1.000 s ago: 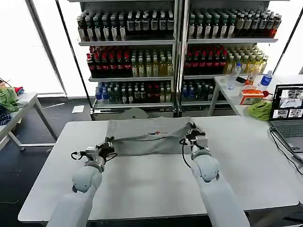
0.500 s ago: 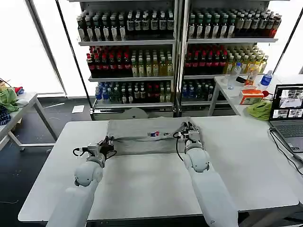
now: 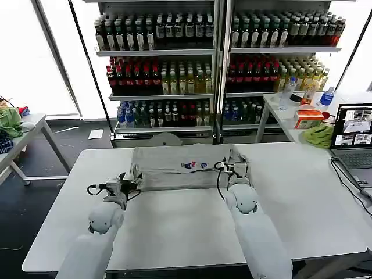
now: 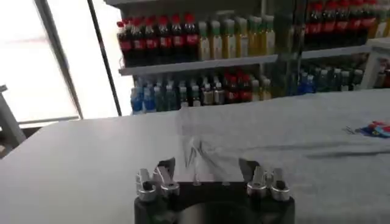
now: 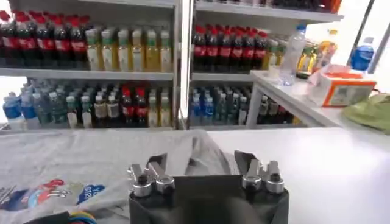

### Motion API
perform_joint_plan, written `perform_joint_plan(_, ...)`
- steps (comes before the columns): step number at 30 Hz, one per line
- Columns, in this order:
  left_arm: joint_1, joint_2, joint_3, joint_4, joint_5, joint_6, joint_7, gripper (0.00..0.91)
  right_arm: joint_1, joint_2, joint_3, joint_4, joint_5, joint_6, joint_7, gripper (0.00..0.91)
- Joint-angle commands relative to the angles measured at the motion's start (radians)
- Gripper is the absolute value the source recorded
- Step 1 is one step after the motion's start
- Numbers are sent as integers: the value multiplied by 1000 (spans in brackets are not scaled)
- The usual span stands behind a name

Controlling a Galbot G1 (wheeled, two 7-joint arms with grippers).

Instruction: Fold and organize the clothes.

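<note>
Shirt: a grey short-sleeved shirt [image 3: 183, 168] lay folded into a wide band on the far half of the white tabletop [image 3: 192, 221], about midway between its left and right edges. Its small multicoloured chest print [image 3: 195, 165] faced up, nearer to the right end of the band.

Left hand: the left hand [image 3: 129, 185] was at the left end of the shirt, at its near corner. In the left wrist view the fingers [image 4: 163, 168] stood apart, with a small raised wrinkle of grey cloth [image 4: 198, 152] just in front of them. No cloth was pinched between them.

Right hand: the right hand [image 3: 234, 168] was over the right end of the shirt, just beside the print. In the right wrist view its fingers [image 5: 157, 164] also stood apart above the grey cloth [image 5: 79, 164], and the print [image 5: 52, 193] was seen beside them.

Tabletop: the near half was bare white surface under both arms.

Surroundings: a second table with a laptop [image 3: 353, 139], a lime-green cloth [image 3: 319, 135] and an orange and white box [image 3: 308, 118] stood at the right. Shelves of drink bottles [image 3: 215, 64] stood behind the far edge of the tabletop. A green fabric heap [image 3: 10, 122] lay on a side table at the left.
</note>
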Motion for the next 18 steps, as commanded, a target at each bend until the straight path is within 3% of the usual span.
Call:
perform_joint_plan(1,114,6,-7,-144,26,23,0,907,-114,-43,7,165,23,-27,31,907)
perform_joint_plan(10,155,12,-25,-166,36,23,4,907,-222,-96,26,243,16,-35,20,907)
perform_joint_plan(18,156,13,-38,-141,40,19,8,907,-233,-109,37,221,10,-35,19,907)
